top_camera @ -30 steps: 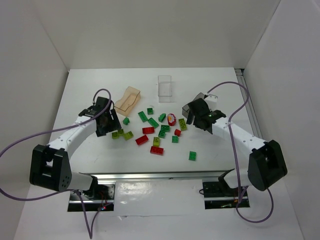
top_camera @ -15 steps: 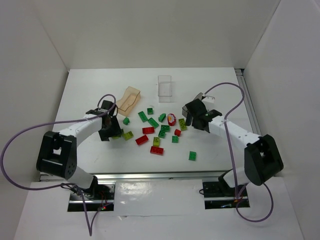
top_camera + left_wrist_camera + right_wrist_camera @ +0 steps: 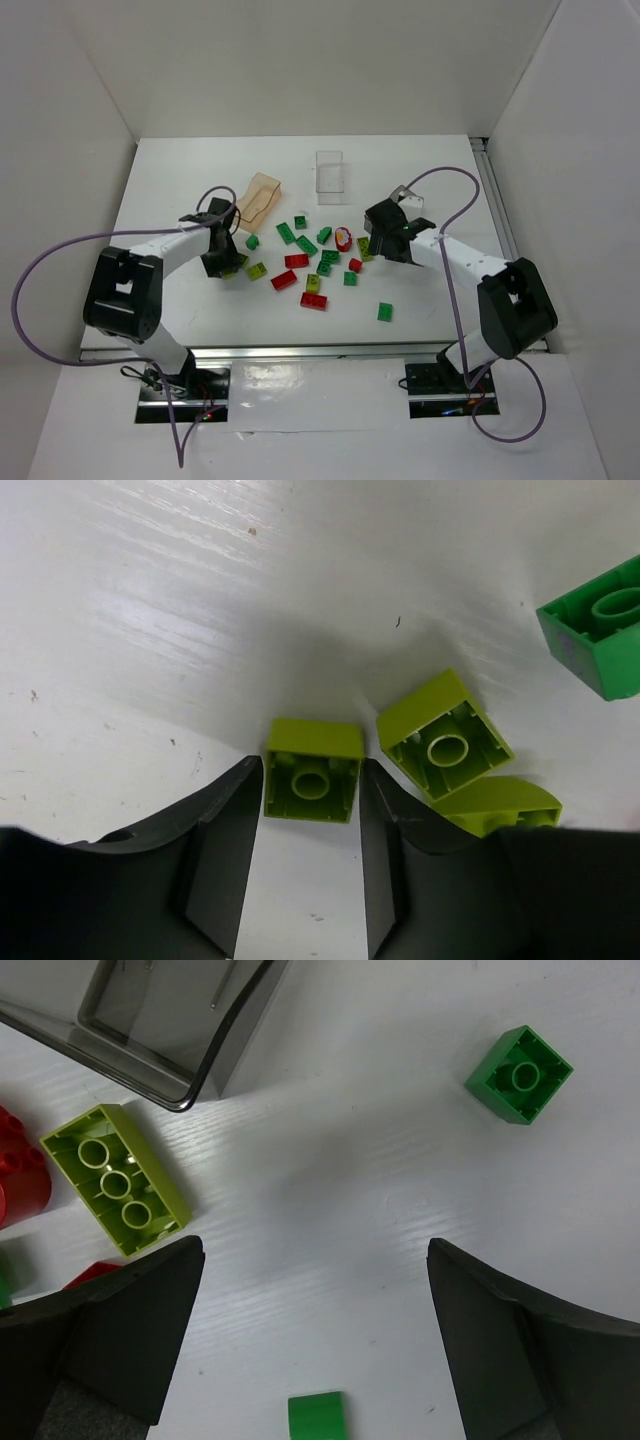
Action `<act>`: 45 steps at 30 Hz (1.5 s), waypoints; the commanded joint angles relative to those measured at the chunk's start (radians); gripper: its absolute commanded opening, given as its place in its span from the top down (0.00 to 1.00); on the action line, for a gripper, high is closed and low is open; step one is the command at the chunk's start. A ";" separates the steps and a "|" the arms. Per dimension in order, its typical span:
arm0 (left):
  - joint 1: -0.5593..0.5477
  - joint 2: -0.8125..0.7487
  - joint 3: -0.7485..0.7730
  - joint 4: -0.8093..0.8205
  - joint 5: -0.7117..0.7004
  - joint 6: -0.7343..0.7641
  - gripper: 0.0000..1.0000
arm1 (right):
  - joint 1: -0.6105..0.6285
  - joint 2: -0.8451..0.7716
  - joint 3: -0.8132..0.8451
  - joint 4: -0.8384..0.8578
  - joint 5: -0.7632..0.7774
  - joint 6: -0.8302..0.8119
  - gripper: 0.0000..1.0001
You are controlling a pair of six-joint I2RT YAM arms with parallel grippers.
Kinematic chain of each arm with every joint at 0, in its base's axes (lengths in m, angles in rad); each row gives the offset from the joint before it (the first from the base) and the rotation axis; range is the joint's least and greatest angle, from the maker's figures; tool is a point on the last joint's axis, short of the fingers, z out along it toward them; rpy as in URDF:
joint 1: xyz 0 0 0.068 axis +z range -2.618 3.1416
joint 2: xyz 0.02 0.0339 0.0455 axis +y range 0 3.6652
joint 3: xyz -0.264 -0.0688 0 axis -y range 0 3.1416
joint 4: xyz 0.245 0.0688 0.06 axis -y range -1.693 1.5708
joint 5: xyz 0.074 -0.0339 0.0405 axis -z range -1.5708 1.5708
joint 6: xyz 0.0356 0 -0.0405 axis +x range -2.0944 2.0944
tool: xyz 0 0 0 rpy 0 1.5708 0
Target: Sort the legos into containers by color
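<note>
Two arms reach inward over the white table, with the legos scattered on its surface between them.

1. Left gripper: lowered to the table at the left edge of the scatter. In the left wrist view, the left fingers stand on either side of one yellow-green brick. This gripper is still closing on that brick. The brick rests on the table, hollow underside up. Just to its right lies a second yellow-green brick, also underside up, touching a curved yellow-green piece. A dark green brick sits apart at the upper right of that view.

2. Containers: the orange-tan container lies just behind the left gripper. The clear container stands farther back, near the table's centre line.

3. Centre: dark green, yellow-green and red bricks lie loose on the table. A lone dark green brick sits apart, nearest the front edge.

4. Right gripper: at the right edge of the scatter. In the right wrist view, the right fingers are spread wide and grip nothing. A small dark green brick lies between them, touching neither. The smoky grey container occupies the upper left of that view. A long yellow-green brick lies underside up near its corner. A square dark green brick sits at the upper right.
</note>
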 commanded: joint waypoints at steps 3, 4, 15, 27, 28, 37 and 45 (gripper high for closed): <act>-0.014 -0.100 0.064 -0.023 -0.048 0.011 0.52 | 0.018 0.003 0.050 -0.007 0.050 0.005 0.00; -0.014 -0.110 0.078 -0.036 -0.057 0.020 0.52 | 0.018 0.003 0.050 -0.007 0.051 0.005 0.00; -0.071 0.008 0.422 -0.103 -0.078 0.079 0.56 | 0.018 0.003 0.068 -0.007 0.069 0.005 0.00; -0.062 0.370 0.816 -0.125 -0.157 0.111 0.05 | 0.027 -0.063 0.058 -0.063 0.098 0.023 0.00; -0.062 0.370 0.833 -0.135 -0.143 0.111 0.00 | 0.027 -0.072 0.049 -0.063 0.098 0.023 0.00; -0.083 0.065 0.486 -0.142 -0.098 0.114 0.08 | 0.027 -0.081 0.047 -0.036 0.023 0.032 0.00; -0.083 -0.085 0.111 0.027 -0.013 0.013 0.13 | 0.036 -0.069 0.047 -0.002 -0.026 0.031 0.00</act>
